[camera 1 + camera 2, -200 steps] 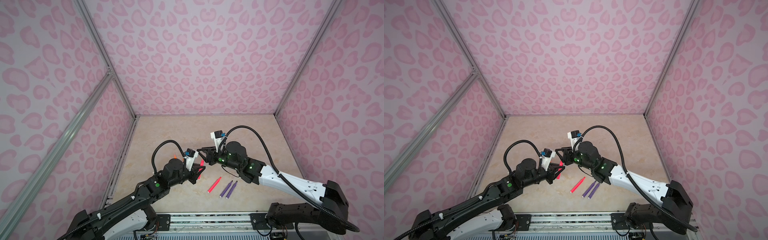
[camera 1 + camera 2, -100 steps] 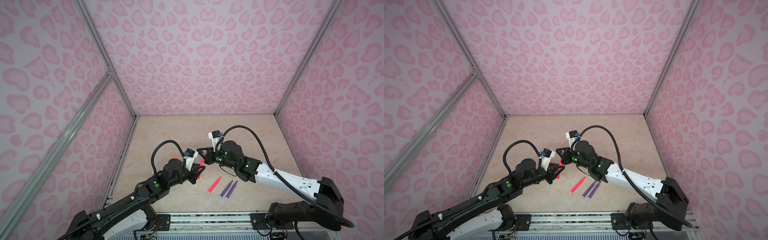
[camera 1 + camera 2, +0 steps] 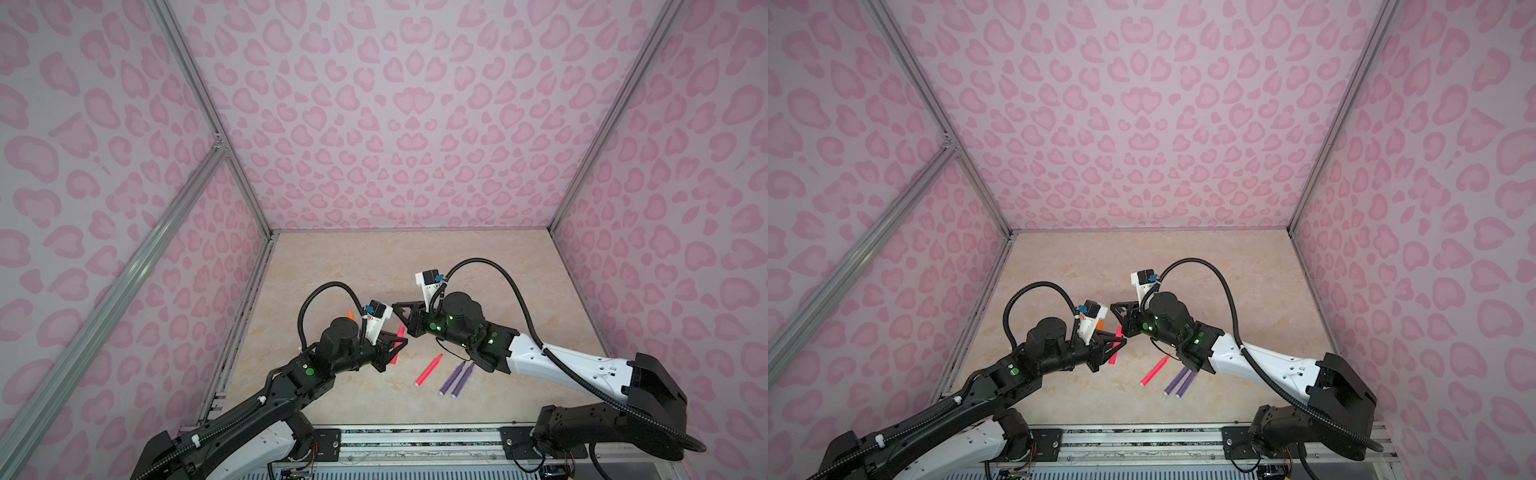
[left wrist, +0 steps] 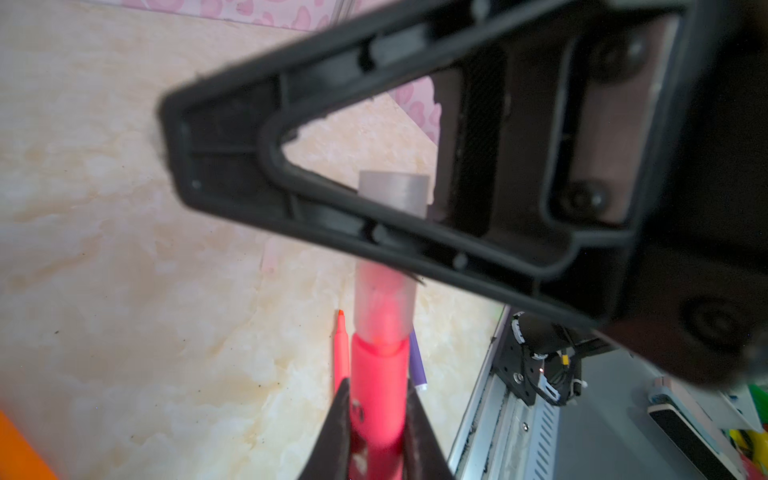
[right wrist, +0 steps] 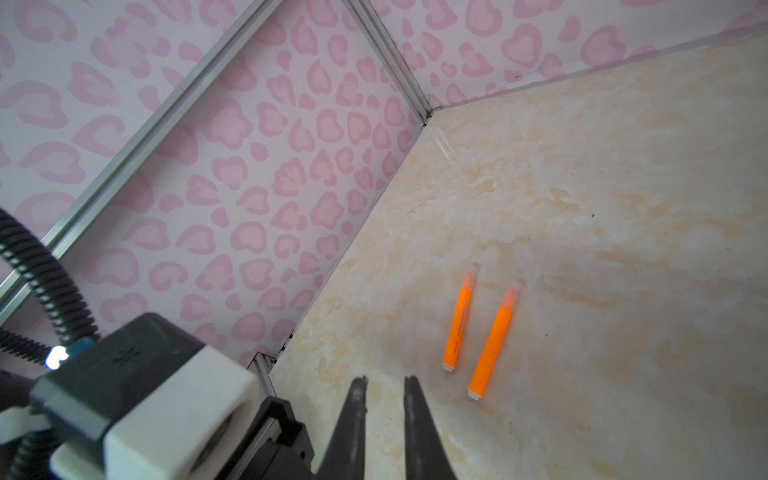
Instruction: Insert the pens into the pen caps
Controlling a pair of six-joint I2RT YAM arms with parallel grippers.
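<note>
Toward the left of the beige table [image 3: 415, 257], partly hidden behind the left arm's camera in a top view, lie two orange pens [image 5: 459, 324], side by side but apart. Each has a clear sheath over its tip. One carries fine print along its barrel, too small to read, and no other writing shows. Just to their right the left gripper [image 3: 399, 343] is clamped on the barrel of a pink-red pen [image 4: 378, 365], held clear of the table and slanting up toward the middle. A translucent pen cap [image 4: 384, 303] sits over its tip. The right gripper [image 3: 399, 308] meets it there. Its jaws are drawn in to a narrow slot around the cap, and its near finger crosses in front of the tube in the left wrist view. Farther right, flat on the table and well apart from both grippers, lies a second pink-red pen [image 3: 428, 369]. Beside it lies a pair of purple pens [image 3: 452, 378], close together, near the right arm's wrist.
</note>
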